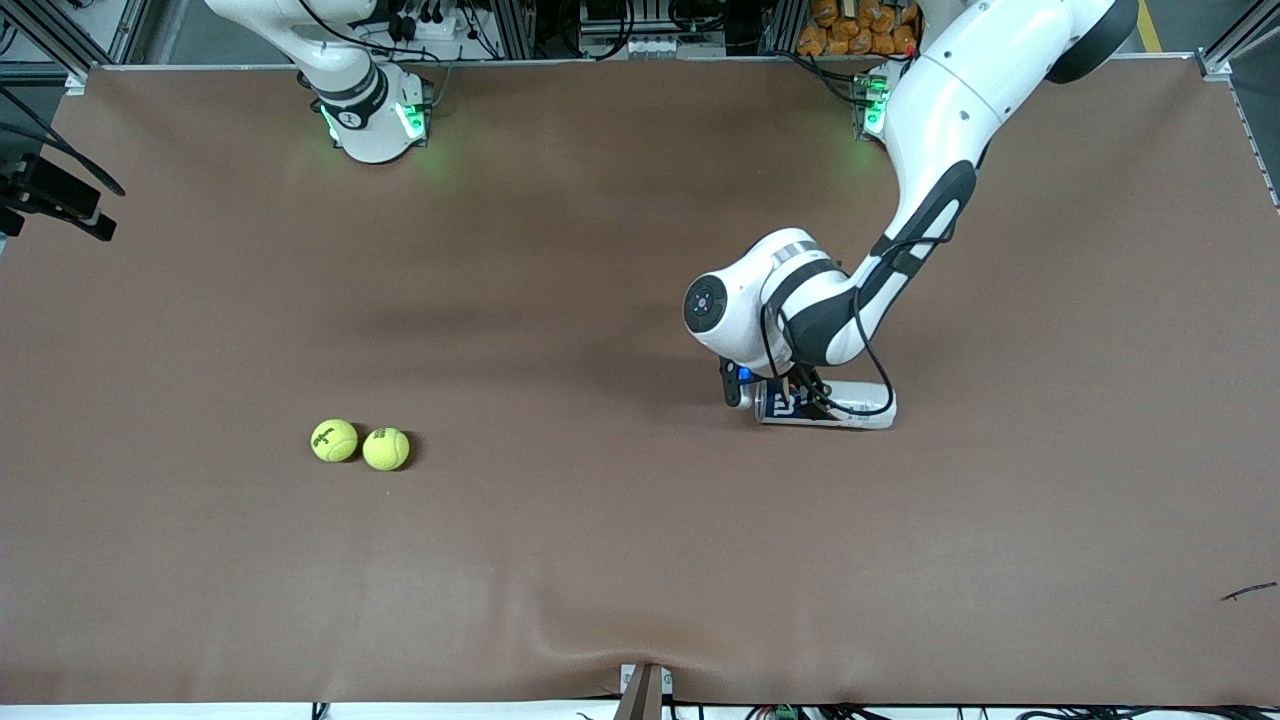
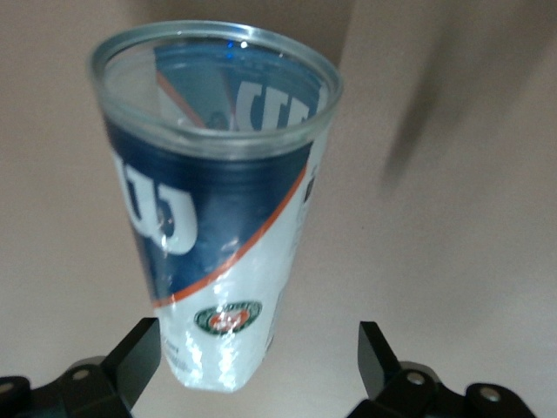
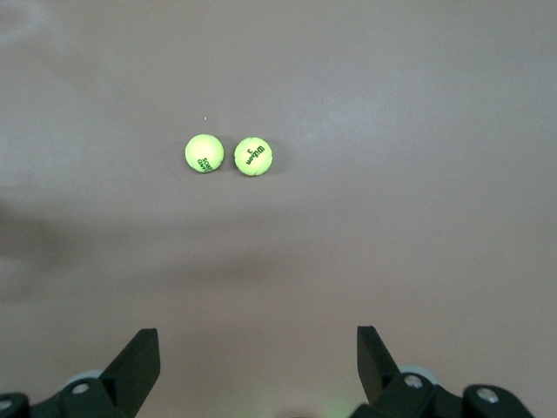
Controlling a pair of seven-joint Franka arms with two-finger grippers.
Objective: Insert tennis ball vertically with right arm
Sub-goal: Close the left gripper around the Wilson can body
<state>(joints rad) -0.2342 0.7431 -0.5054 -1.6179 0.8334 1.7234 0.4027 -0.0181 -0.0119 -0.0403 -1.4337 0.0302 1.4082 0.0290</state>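
Two yellow-green tennis balls (image 1: 334,440) (image 1: 386,449) lie close together on the brown table, toward the right arm's end. From high above, the right wrist view shows the same balls (image 3: 204,153) (image 3: 253,157). My right gripper (image 3: 258,366) is open and empty, well above them, and is at the edge of the front view. A clear ball can (image 1: 826,405) with a blue and white label lies on its side toward the left arm's end. My left gripper (image 1: 790,393) is low over it and open. Its fingers (image 2: 139,357) flank the can (image 2: 218,226) near the white closed end. The can's mouth is open.
A small dark scrap (image 1: 1250,592) lies near the front corner at the left arm's end. A post (image 1: 645,690) stands at the middle of the front edge.
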